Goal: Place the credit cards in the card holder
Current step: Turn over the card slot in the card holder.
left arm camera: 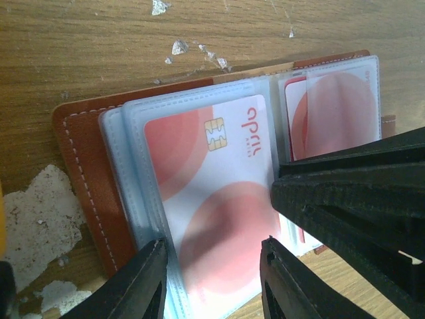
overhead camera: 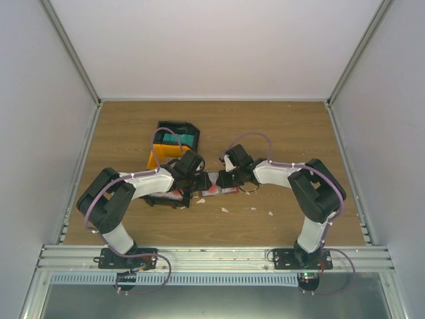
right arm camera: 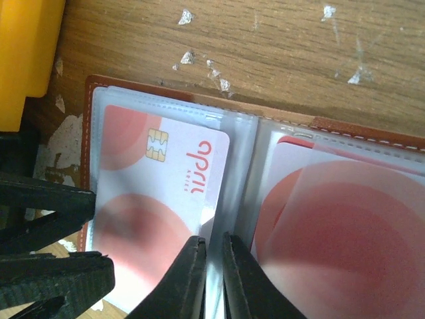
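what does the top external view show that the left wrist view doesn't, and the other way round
Only the top external view shows the left arm and right arm whole, and the teal cards in the black bin. Only the left wrist view shows the red-and-white card, chip up, in a clear sleeve, plus white stitching on the card holder. Both show the open card holder on the wooden table, with white flecks.

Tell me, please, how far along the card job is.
Done: two red-and-white credit cards sit in clear sleeves of the open card holder. In hand: the left tool straddles one; the right tool is nearly closed at the centre fold. Left: teal cards apparently wait in the bin.
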`<action>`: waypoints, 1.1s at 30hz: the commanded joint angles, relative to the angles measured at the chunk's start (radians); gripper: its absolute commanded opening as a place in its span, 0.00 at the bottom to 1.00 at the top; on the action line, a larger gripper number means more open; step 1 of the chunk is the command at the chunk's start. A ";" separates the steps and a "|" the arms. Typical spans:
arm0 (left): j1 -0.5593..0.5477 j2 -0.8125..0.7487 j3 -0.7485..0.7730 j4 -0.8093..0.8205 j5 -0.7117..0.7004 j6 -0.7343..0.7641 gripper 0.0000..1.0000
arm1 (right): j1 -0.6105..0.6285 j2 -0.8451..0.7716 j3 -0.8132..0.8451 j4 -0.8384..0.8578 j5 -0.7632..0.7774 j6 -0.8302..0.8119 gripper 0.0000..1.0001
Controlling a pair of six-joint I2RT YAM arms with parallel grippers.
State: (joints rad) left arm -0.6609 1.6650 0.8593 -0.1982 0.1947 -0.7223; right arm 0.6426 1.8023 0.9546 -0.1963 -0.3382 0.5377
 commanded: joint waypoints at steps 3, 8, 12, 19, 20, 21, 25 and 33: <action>-0.003 -0.016 0.011 0.019 0.006 0.006 0.41 | 0.015 0.058 0.019 -0.063 0.044 -0.027 0.06; -0.003 -0.023 0.009 0.017 0.004 0.006 0.41 | 0.014 0.071 0.020 -0.065 0.059 -0.019 0.04; -0.003 -0.031 0.010 0.020 0.008 0.007 0.41 | 0.013 0.075 0.020 -0.064 0.060 -0.016 0.03; -0.003 -0.045 0.007 0.044 0.029 0.013 0.39 | 0.014 0.076 0.021 -0.061 0.058 -0.014 0.04; -0.003 -0.048 0.007 0.049 0.035 0.014 0.39 | 0.014 0.074 0.020 -0.061 0.058 -0.013 0.04; -0.003 -0.052 0.005 0.057 0.042 0.016 0.39 | 0.014 0.071 0.019 -0.058 0.059 -0.010 0.04; -0.003 -0.061 0.006 0.092 0.084 0.042 0.39 | 0.014 0.020 0.008 -0.031 0.070 0.009 0.05; -0.003 -0.020 0.027 0.185 0.227 0.098 0.49 | -0.022 -0.170 -0.028 -0.032 0.231 0.094 0.21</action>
State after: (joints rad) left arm -0.6609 1.6325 0.8604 -0.1143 0.3347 -0.6678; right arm 0.6426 1.7451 0.9569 -0.2199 -0.2344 0.5766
